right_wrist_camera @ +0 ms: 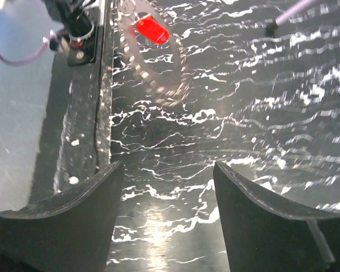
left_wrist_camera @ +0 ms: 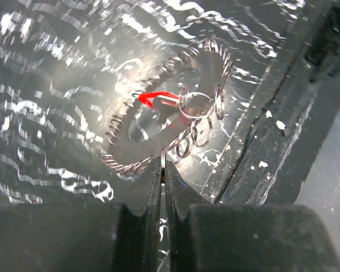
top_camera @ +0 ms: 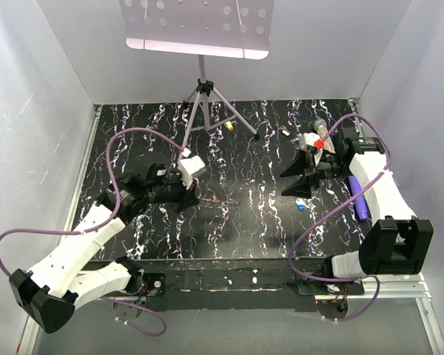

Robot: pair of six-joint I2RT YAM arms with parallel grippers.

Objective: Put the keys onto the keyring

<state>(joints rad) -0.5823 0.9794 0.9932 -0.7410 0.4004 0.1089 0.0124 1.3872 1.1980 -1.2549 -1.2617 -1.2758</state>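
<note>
The keyring [left_wrist_camera: 175,62] is a twisted grey wire loop held above the black patterned mat. Several small plain rings [left_wrist_camera: 195,116] hang at its near side. My left gripper [left_wrist_camera: 163,163] is shut on the loop's wire at its near edge. A red-headed key [left_wrist_camera: 156,99] shows inside the loop; I cannot tell whether it is threaded on. The right wrist view shows the same red key [right_wrist_camera: 153,29] and the blurred keyring [right_wrist_camera: 161,73] far ahead of my open, empty right gripper [right_wrist_camera: 167,167]. A blue key [top_camera: 301,207] lies near the right gripper [top_camera: 297,182], and a yellow key [top_camera: 229,126] lies at the back.
A music stand's tripod [top_camera: 203,92] stands at the back centre. A purple pen [top_camera: 359,198] lies just to the left of the right forearm. A tube sits at the back right. The mat's raised front edge [left_wrist_camera: 283,113] runs close to the keyring.
</note>
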